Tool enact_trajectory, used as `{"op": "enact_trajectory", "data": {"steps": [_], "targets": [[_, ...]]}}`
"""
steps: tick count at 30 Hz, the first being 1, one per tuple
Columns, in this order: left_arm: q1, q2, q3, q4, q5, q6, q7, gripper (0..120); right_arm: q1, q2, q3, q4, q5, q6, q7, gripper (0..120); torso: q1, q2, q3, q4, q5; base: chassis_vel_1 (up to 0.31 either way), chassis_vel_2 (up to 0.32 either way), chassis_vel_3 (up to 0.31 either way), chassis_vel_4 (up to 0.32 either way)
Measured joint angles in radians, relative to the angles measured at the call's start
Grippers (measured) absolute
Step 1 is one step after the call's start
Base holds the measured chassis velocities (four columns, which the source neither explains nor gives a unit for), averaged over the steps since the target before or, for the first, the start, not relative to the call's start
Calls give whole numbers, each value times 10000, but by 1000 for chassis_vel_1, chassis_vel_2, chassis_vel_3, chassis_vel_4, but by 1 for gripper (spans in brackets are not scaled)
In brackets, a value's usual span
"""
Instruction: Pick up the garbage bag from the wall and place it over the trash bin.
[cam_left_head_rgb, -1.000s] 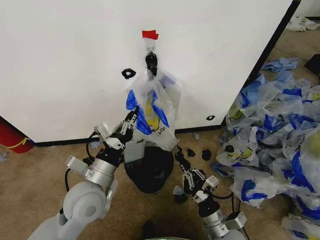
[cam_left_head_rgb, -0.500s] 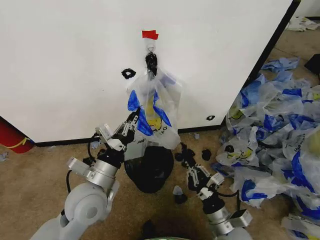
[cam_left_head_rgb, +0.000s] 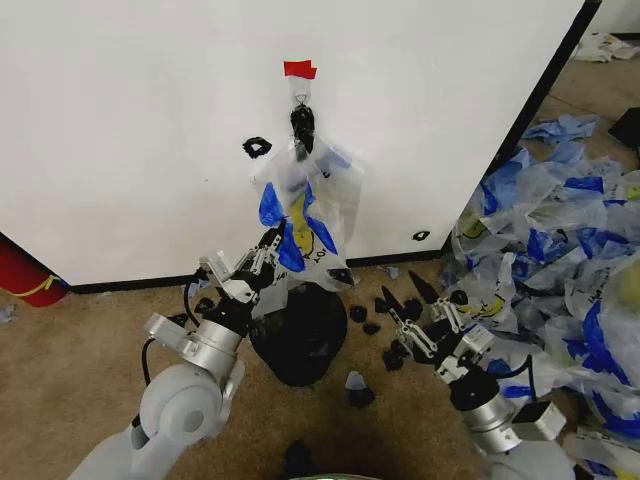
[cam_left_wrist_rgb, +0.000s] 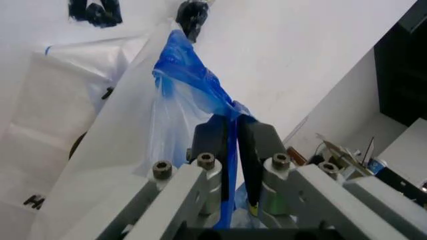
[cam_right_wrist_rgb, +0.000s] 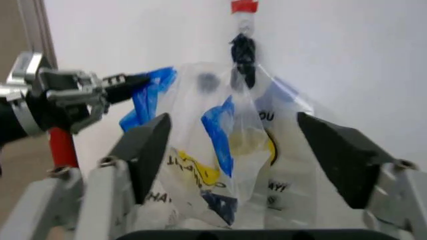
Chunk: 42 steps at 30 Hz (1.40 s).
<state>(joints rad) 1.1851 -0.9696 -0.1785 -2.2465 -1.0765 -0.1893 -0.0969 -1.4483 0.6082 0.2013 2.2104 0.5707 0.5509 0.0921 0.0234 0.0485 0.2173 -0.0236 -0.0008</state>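
Note:
The garbage bag (cam_left_head_rgb: 305, 215), translucent white with blue handles and a yellow smiley, hangs from a black clip (cam_left_head_rgb: 302, 124) on the white wall (cam_left_head_rgb: 130, 130), under a piece of red tape (cam_left_head_rgb: 300, 69). My left gripper (cam_left_head_rgb: 272, 245) is shut on the bag's blue handle (cam_left_wrist_rgb: 190, 75) at its lower left side; the pads (cam_left_wrist_rgb: 212, 137) pinch the blue plastic. The round black trash bin (cam_left_head_rgb: 298, 340) stands on the floor directly below the bag. My right gripper (cam_left_head_rgb: 405, 296) hovers open to the right of the bin, facing the bag (cam_right_wrist_rgb: 227, 160), with nothing between its fingers.
A big pile of similar plastic bags (cam_left_head_rgb: 560, 250) covers the floor on the right. Small black scraps (cam_left_head_rgb: 385, 315) lie near the wall's base strip. A red rounded object (cam_left_head_rgb: 25, 275) sits at the far left. The brown carpet left of the bin is bare.
My right arm has swung to the right, away from the bin, and its fingers now stand wide apart. The left gripper has edged slightly down, still holding the handle.

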Motion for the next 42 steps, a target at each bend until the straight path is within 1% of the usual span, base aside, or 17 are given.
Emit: {"op": "enact_trajectory", "data": {"steps": [1,2,3,7,9,10,13,15,16,17,18,21,23,24,30,32,42], "targets": [[-17,-6,6,1,-3,8,1,8,137,-307,-25,51,80,-143,84,79,0,0,0,0,3,0,0,0,0],[-17,-6,6,1,-3,8,1,8,137,-307,-25,51,80,-143,84,79,0,0,0,0,3,0,0,0,0],[-34,-11,13,1,-8,17,1,8,251,-608,-47,106,177,-288,158,81,0,0,0,0,1,0,0,0,0],[-135,-69,68,44,-26,86,12,8,1651,-2364,-636,251,1158,-1127,424,97,0,0,1,1,-4,0,0,0,0],[-166,-143,86,75,-26,115,14,8,2758,-2760,-1265,148,1615,-1383,414,98,1,0,1,2,-3,0,0,0,0],[-166,-143,86,75,-26,115,14,8,2758,-2760,-1265,148,1615,-1383,414,98,1,0,1,2,-3,0,0,0,0],[-175,-234,103,112,0,147,18,8,5043,-3022,-3112,-202,2266,-1766,333,97,1,0,0,-2,-1,0,0,0,0],[-162,-276,101,131,27,152,22,8,6925,-2949,-4597,-567,2507,-1974,273,94,1,-1,1,-1,6,0,0,0,0],[-149,-293,90,133,40,153,23,8,7793,-2847,-5270,-757,2578,-2075,262,93,1,0,1,2,-5,0,0,0,0],[-149,-293,90,133,40,153,23,8,7793,-2847,-5270,-757,2578,-2075,262,93,1,0,1,2,-5,0,0,0,0],[-138,-306,76,133,48,153,26,8,8408,-2729,-5818,-904,2620,-2168,256,93,1,0,0,1,-10,0,0,0,0],[-96,-341,25,137,87,154,26,8,10126,-2185,-7537,-1395,2576,-2286,250,92,1,0,2,3,9,0,0,0,0],[-49,-364,-6,145,118,153,26,8,10922,-1828,-8320,-1689,2444,-2297,286,91,1,0,1,1,-10,0,0,0,0],[-21,-365,-21,146,136,149,26,8,11168,-1699,-8616,-1813,2363,-2294,306,90,1,-1,2,1,-4,0,0,0,0],[26,-373,-54,167,179,132,27,8,12210,-1049,-9766,-2467,2001,-2230,332,84,1,0,2,-1,2,0,0,0,0],[4,-372,-62,186,181,127,27,8,12626,-800,-10107,-2798,1987,-2206,337,82,0,0,1,0,-7,0,0,0,0],[8,-429,-71,289,219,76,33,8,13655,43,-11034,-3918,2023,-2131,297,77,0,-1,0,1,-3,0,0,0,0]]}}
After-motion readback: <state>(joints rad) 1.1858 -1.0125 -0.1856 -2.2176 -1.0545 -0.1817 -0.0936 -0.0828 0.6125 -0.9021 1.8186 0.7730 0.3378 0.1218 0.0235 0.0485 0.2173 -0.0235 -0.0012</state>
